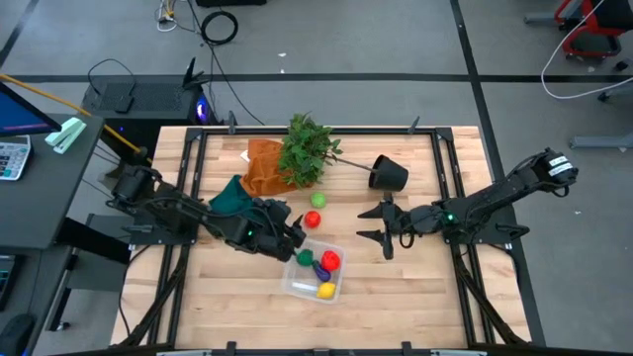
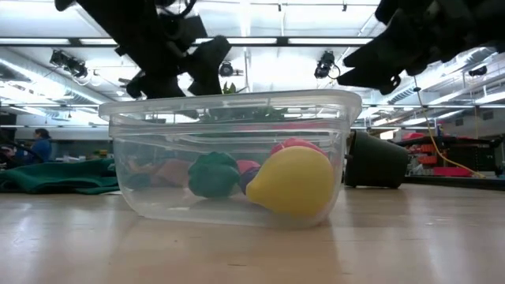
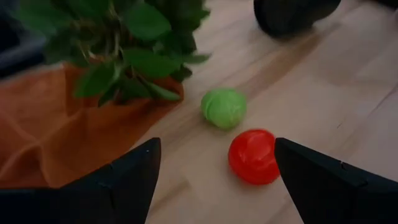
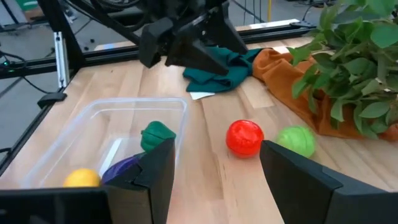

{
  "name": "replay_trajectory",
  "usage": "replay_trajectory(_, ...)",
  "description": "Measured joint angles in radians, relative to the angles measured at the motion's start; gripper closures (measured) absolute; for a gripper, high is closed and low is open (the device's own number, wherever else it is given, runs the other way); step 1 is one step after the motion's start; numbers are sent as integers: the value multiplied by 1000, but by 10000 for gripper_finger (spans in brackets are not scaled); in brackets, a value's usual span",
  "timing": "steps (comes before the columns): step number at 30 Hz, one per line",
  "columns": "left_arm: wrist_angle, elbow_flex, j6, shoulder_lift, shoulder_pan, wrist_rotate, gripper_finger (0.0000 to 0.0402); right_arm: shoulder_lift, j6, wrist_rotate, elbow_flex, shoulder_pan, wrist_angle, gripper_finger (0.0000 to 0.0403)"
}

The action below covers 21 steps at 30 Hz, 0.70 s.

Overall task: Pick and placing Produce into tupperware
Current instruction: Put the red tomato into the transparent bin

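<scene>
The left gripper (image 1: 297, 230) hangs spread and empty above the small red ball-shaped toy (image 1: 314, 220); the right gripper (image 1: 380, 230), also spread, holds nothing.

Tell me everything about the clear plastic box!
The tupperware is a clear, shallow plastic tub, rectangular with rounded corners and a thicker rim, standing upright and open on the wooden table. No lid shows. Through its walls you see four toy pieces inside: a yellow one, a green one, a red one and a purple one. Neither gripper touches it.
</scene>
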Motion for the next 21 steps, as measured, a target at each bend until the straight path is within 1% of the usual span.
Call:
replay_trajectory(3,0,0,26,7,41,70,84,0,-13,-47,0,-47,0,208)
replay_trajectory(7,16,0,93,10,87,124,84,0,-37,-89,0,-104,-1,208)
replay_trajectory(13,123,0,213,10,151,239,84,8,-63,-99,0,-178,-16,208)
replay_trajectory(15,165,0,249,10,167,254,84,20,-65,-100,0,-196,-13,208)
replay_trajectory(18,211,0,266,10,193,269,84,47,-67,-109,0,-213,-7,208)
replay_trajectory(21,231,0,248,13,227,345,84,81,-67,-118,0,-223,-8,208)
